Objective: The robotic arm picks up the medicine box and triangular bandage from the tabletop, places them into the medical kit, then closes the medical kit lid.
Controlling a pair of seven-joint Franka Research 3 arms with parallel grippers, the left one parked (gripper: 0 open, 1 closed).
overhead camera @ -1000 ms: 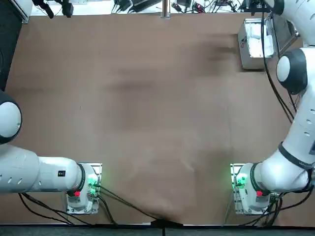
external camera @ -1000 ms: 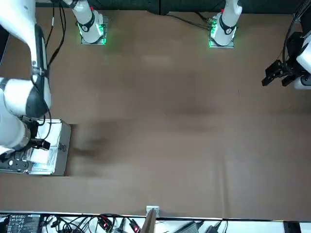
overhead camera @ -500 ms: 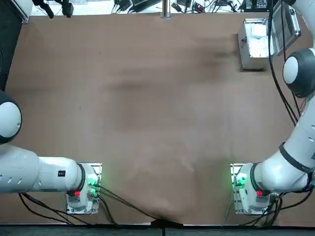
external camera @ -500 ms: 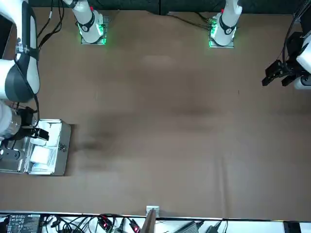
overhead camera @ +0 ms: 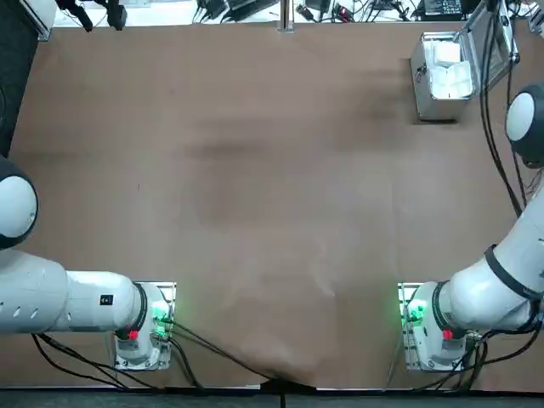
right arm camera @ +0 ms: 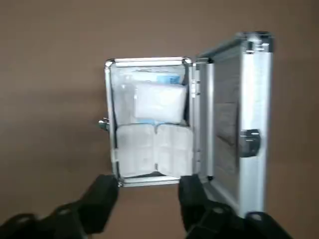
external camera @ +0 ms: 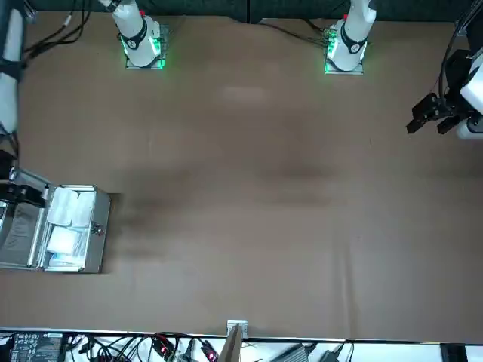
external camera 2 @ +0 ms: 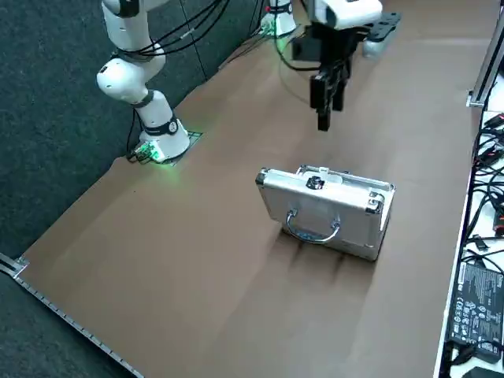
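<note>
One silver medical kit (right arm camera: 149,181) stands with its lid (right arm camera: 255,99) up at the table's far right, and from above, the front and the wrist I can see its contents properly: the two-lobed pack (right arm camera: 155,150) and smaller rectangular box (right arm camera: 159,102), both inside. Seen from the wrist, the right gripper's (right arm camera: 148,184) fingers are apart; the raised side view hides both white items behind the lid but shows the gripper above the table.

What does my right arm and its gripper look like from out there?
The right arm is glossy white with rounded joints, dark grey bands and loose black cables. The right gripper, over the open case, is black with two blocky fingers.
</note>
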